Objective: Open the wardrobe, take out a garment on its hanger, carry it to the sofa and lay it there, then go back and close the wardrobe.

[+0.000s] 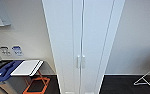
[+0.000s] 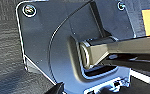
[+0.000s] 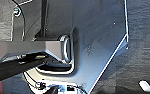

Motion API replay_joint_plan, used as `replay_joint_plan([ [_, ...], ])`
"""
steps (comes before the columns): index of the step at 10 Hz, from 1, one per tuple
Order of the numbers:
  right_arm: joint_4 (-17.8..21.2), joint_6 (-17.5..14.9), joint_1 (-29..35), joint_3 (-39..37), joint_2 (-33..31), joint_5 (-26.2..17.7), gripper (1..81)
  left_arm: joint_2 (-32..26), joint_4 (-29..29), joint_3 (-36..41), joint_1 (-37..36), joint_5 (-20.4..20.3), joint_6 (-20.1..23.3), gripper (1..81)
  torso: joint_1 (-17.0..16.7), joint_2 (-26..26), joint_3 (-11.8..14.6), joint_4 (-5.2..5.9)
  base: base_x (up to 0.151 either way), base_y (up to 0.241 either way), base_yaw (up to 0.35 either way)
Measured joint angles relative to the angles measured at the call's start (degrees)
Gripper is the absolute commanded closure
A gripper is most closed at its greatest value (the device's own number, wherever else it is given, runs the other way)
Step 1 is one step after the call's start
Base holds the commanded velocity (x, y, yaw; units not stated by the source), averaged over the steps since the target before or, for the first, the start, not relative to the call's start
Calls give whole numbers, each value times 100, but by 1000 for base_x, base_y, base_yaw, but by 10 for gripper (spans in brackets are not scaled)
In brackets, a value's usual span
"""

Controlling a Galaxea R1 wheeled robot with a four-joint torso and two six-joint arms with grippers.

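Observation:
The wardrobe [image 1: 82, 42] stands straight ahead in the head view, tall, narrow and white. Both of its flat doors are shut, meeting at a thin seam down the middle. A pair of small white vertical handles [image 1: 80, 61] sits on either side of that seam at mid height. The garment and the sofa are hidden or out of view. In the wrist views, dark carpet lies beyond the robot's own dark plate and bar.
Left of the wardrobe a dark bin with a blue lid [image 1: 2, 72] and a white board [image 1: 27, 67] stand over an orange frame [image 1: 37, 85]. Wall switches and a blue notice [image 1: 17, 50] are on the left wall. A white wire rack [image 1: 148, 78] sits at the right on dark floor.

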Motion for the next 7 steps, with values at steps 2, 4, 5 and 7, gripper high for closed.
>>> replay_joint_plan([
  [2, -2, 0, -57, -4, 2, -34, 10, 16, 1, 2, 107, 13, 0, 10, -6, -6, 2, 0, 72, 0, 0],
  [4, -6, -2, -2, -4, 11, -33, 10, 13, 1, 2, 49, -9, 0, 10, 6, -4, 2, 0, 75, 0, 0],
  [5, -9, -2, 20, -4, 16, -13, 10, 13, 1, 0, 16, -22, 0, 10, 5, -6, 2, 0, 76, 0, 0],
  [7, -11, -2, 0, -9, 16, -33, 10, 11, 1, 0, 57, -12, 0, 10, 6, -6, 2, 0, 76, 0, 0],
])
